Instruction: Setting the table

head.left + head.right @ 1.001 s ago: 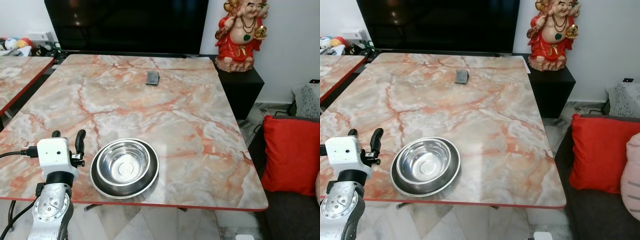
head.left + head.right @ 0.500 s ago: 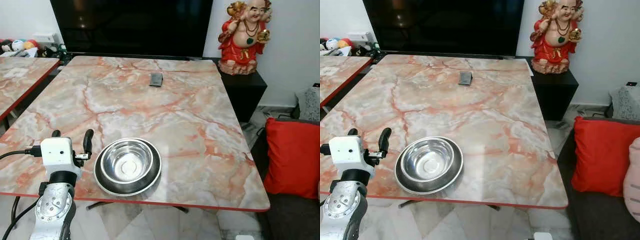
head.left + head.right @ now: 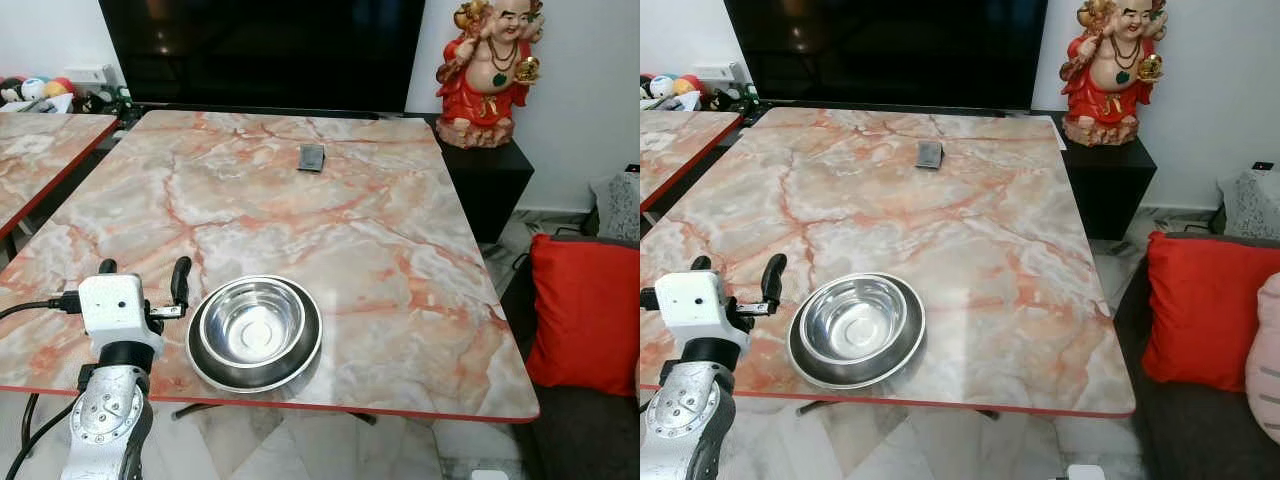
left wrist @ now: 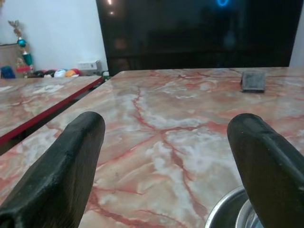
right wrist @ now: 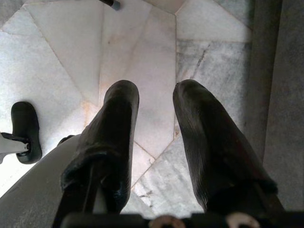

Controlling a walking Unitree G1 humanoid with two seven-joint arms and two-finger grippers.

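Marble-patterned counter [image 3: 330, 220] with pink and orange veining and a red edge, in a room with white walls and pale tiled floor [image 5: 142, 57]. Steel bowl [image 3: 252, 322] nested in a dark plate [image 3: 300, 362], both near the counter's front edge, near its middle. Left gripper [image 3: 140, 285] just beside the plate on the left, above the counter, its fingers [image 4: 61, 166] spread wide and holding nothing; the bowl's rim shows by one fingertip in the left wrist view. Small dark blocky object [image 3: 311, 157] far across the counter from the bowl. Behind the counter, a large black screen [image 3: 260, 50]; right of the screen, a red and gold figurine [image 3: 488, 70] on a black cabinet [image 3: 490, 180]. Right of the counter, a red cushion [image 3: 585, 310]. Left of the counter, a second marble counter [image 3: 40, 160]. Right gripper [image 5: 154, 137] hanging over the floor, fingers slightly parted, empty
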